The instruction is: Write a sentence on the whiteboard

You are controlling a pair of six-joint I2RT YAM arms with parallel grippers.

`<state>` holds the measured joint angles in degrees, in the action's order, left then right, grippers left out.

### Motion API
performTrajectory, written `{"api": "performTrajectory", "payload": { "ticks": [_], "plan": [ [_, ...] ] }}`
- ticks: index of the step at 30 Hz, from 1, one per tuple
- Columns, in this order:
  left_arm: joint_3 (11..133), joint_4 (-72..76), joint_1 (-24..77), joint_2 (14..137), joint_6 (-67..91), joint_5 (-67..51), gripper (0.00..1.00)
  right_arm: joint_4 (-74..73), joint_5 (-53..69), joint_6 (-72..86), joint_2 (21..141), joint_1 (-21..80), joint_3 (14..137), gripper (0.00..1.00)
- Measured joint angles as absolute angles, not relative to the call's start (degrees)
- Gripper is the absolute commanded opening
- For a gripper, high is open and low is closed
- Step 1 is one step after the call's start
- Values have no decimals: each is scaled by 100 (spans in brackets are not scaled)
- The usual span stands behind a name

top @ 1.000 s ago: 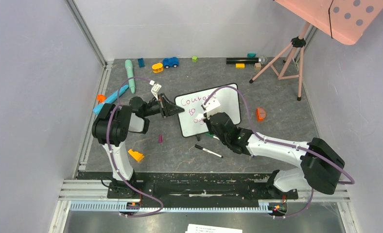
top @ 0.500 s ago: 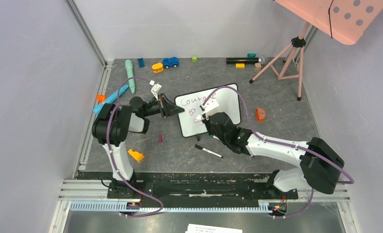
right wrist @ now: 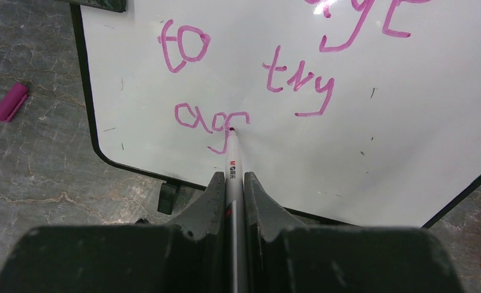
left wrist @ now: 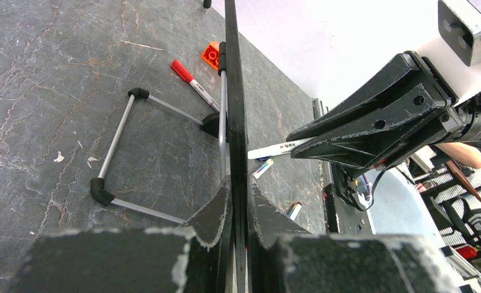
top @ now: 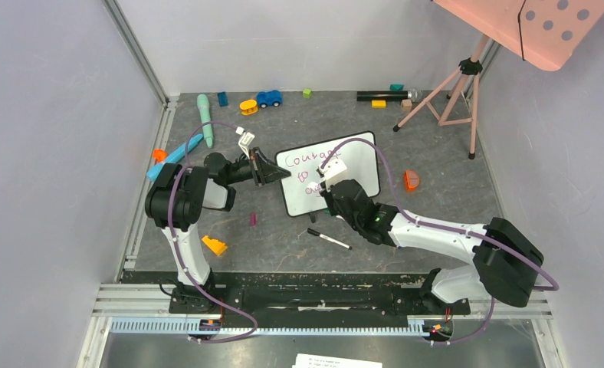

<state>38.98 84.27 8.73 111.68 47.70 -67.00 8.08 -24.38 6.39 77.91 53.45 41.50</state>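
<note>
The whiteboard (top: 362,163) lies tilted in the middle of the table. Seen edge-on in the left wrist view, its black frame (left wrist: 234,91) runs between the fingers of my left gripper (left wrist: 238,194), which is shut on the board's left edge (top: 282,175). My right gripper (right wrist: 233,177) is shut on a white marker (right wrist: 234,160) whose tip touches the board. The sentence is in pink: "to" (right wrist: 184,51), "try" (right wrist: 299,83), and below them "ag" (right wrist: 206,118), with the tip at its end. The top line shows only in part (top: 306,158).
On the table lie a black marker (top: 329,238), a pink cap (top: 253,219), an orange wedge (top: 214,245) and an orange half-disc (top: 411,180). Toys line the back edge (top: 268,98). A tripod (top: 452,86) stands back right. A red marker (left wrist: 193,86) lies behind the board.
My right gripper has shifted slightly to the right with the marker along the bottom line of writing. The left gripper and the board have stayed still.
</note>
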Motion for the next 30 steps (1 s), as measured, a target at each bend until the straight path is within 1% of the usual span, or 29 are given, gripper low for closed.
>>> {"api": "performTrajectory", "payload": {
  "ticks": [30],
  "plan": [
    [3898, 8427, 873, 11168, 4770, -6672, 2, 718, -2602, 541, 7789, 5269, 4316, 0]
  ]
}}
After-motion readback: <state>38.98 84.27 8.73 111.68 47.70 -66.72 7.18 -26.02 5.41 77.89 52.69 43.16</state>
